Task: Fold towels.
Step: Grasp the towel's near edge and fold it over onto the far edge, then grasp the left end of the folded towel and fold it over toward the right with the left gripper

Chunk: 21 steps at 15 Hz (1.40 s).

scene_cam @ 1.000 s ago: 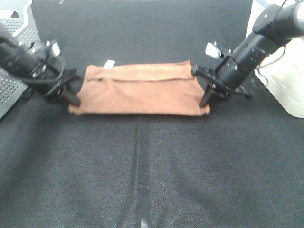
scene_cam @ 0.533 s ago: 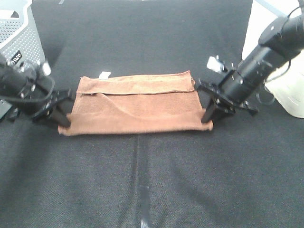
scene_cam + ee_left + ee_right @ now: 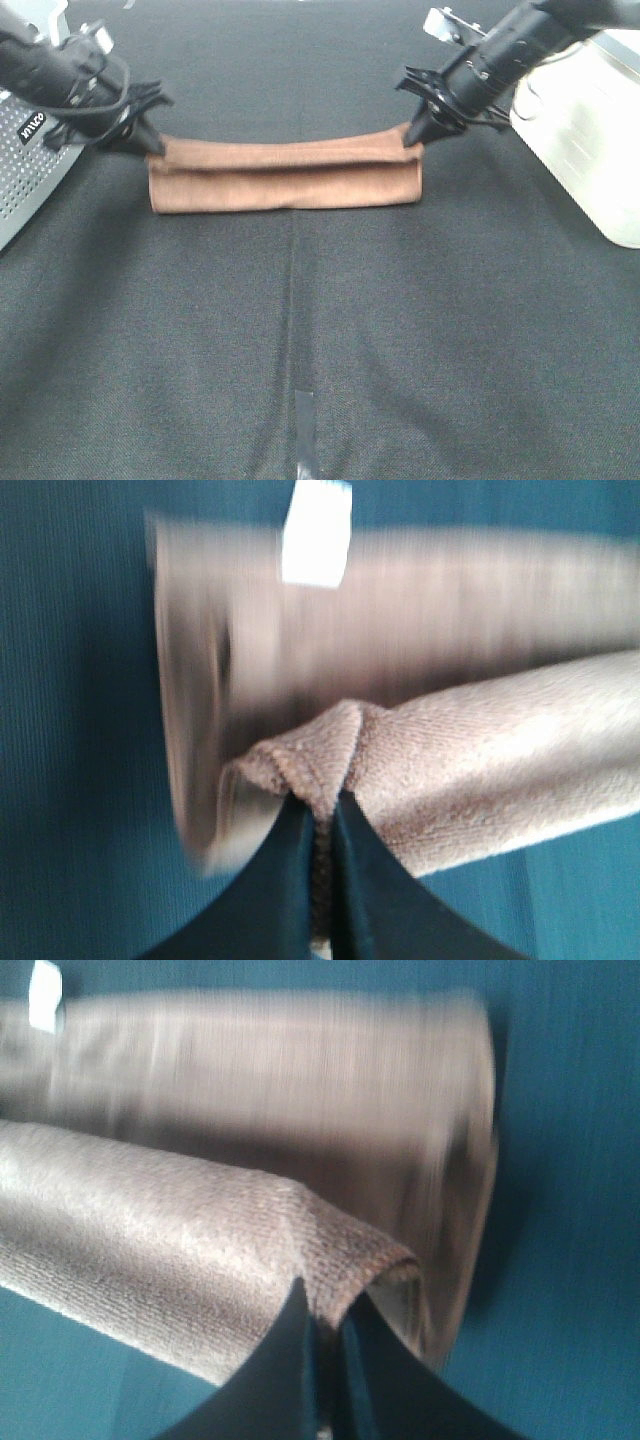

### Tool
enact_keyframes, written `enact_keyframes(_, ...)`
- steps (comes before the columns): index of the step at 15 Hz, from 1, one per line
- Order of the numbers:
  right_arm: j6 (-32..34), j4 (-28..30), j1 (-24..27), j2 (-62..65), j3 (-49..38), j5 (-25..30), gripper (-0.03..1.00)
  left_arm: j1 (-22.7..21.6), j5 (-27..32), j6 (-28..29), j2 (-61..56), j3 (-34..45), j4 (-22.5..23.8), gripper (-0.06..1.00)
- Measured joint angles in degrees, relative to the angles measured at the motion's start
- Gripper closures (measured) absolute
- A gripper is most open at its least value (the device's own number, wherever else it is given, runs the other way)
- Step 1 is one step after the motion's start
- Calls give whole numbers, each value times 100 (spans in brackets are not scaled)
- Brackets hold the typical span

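Left gripper (image 3: pixel 152 146), right gripper (image 3: pixel 414 134) each clenched on towel (image 3: pixel 285 180) corner; pinched edge stretched between them, likely so fold lands even

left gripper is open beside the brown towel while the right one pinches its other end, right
No: the left gripper is shut on the towel too, as the left wrist view shows. The right gripper pinches the other end.

A black woven cloth covers the desk (image 3: pixel 300 340), with a faint crease (image 3: pixel 291 270) down its middle and a short strip of grey tape (image 3: pixel 304 410) toward the near edge. A grey perforated bin (image 3: pixel 25 175) stands at the left edge and a cream-white box (image 3: pixel 590 130) at the right, both brightly lit.
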State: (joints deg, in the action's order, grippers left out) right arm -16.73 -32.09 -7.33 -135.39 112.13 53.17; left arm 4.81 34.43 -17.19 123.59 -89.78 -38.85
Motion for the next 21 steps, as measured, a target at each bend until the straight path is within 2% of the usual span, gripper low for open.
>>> enact_keyframes(2,92,17,0,-556,682,109,97,0,-149,11,395,-447,17,93)
enact_keyframes(5,103,52,0,-1049,1129,178,97,0,-160,11,710,-762,115,90)
enact_keyframes(6,115,57,0,-1129,1203,172,96,0,-160,11,917,-951,155,79)
enact_keyframes(7,115,57,0,-1163,1203,160,90,0,-160,11,997,-1031,155,66)
enact_keyframes(8,115,34,0,-1180,1238,160,75,0,-160,11,1031,-1054,160,49)
enact_keyframes(10,115,-109,6,-1180,1266,264,34,0,-160,11,1037,-1106,178,24)
enact_keyframes(11,115,-97,6,-1152,1266,407,18,-23,-138,63,1037,-1106,298,18)
enact_keyframes(12,115,-34,6,-1100,1266,476,9,-46,-80,206,1037,-1106,413,15)
enact_keyframes(15,115,74,6,-945,1266,510,6,-69,-6,458,1083,-1106,590,15)
enact_keyframes(21,115,178,6,-911,1266,516,5,52,-86,464,1415,-1134,40,15)
